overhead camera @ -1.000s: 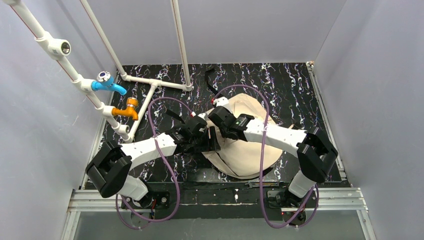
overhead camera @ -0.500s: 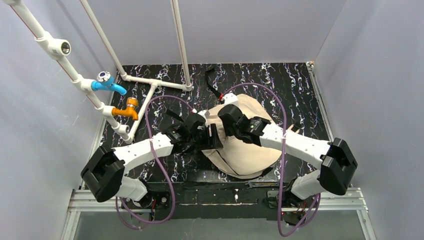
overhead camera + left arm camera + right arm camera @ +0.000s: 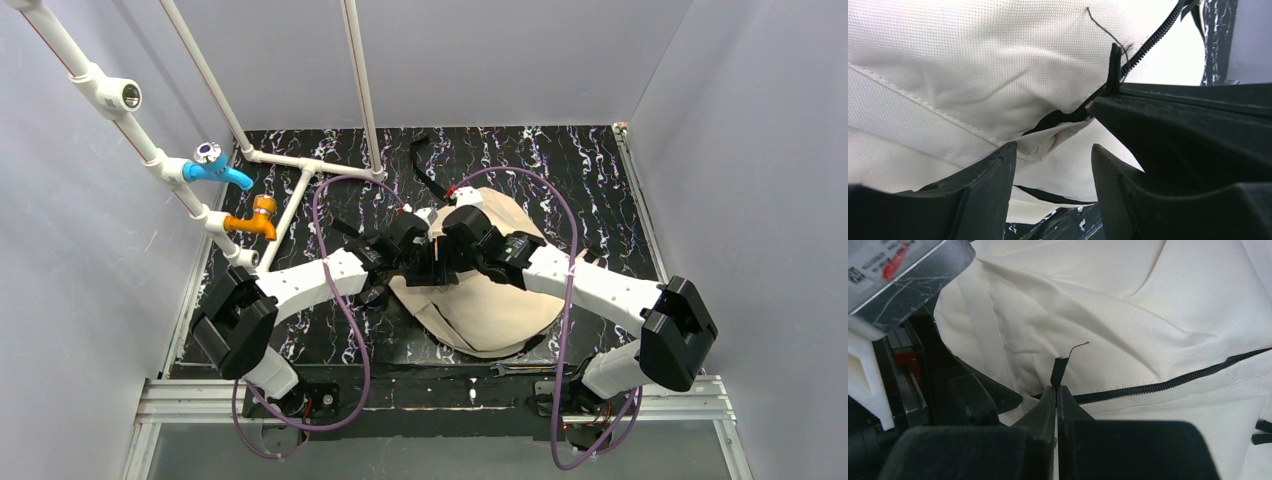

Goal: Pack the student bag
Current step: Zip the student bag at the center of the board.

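Atop the student bag (image 3: 490, 300), right hand (image 3: 1056, 390) pinches its zipper pull (image 3: 1058, 367); left hand (image 3: 1053, 150) released.

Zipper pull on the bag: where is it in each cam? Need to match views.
Top: cannot be made out; it is hidden where the two arms meet over the bag.
Left wrist: zipper pull right of centre in the upper half, standing upright at the zipper's end.
Right wrist: centre, sticking up out of the shut right gripper.
Shared landmark: the black zipper line running off from the pull across the pale fabric.
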### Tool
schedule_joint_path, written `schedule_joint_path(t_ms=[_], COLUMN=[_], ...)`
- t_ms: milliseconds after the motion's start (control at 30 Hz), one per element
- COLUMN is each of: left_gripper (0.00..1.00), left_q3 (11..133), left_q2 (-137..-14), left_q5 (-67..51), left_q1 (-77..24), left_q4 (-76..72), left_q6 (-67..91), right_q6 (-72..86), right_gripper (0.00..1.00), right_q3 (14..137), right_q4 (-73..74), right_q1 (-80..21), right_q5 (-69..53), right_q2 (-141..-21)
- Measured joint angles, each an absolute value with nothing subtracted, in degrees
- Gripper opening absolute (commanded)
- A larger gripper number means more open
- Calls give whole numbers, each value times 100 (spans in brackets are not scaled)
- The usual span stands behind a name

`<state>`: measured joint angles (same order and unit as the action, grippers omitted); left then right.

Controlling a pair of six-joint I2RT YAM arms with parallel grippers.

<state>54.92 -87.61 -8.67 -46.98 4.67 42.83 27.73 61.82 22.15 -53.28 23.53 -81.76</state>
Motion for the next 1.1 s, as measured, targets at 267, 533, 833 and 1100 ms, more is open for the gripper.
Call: schedule_joint_path(t_ms=[267, 533, 833, 1100], left_gripper=[20, 9, 3, 4], left_q3=[5524, 5559, 5330, 5192], left_q2=[-9080, -9142, -9343, -9441], left_q5=[-467, -150, -25, -16], left_q1=[-4700, -4751, -4674, -4560], left_q4=[513, 615, 108, -58], left_q6=[4289, 4440, 4678, 4744], right_q6=[3127, 3463, 3319, 2849], right_gripper=[1, 1, 1, 1], right_q3=[5948, 5708, 5579, 5621], right_q4=[2202, 2128, 2134, 2104], right_q1=[-5210, -4910, -3686, -2392], right_q5=[2178, 2080, 1688, 1514], right_q2=[-8005, -7719, -7483, -7631])
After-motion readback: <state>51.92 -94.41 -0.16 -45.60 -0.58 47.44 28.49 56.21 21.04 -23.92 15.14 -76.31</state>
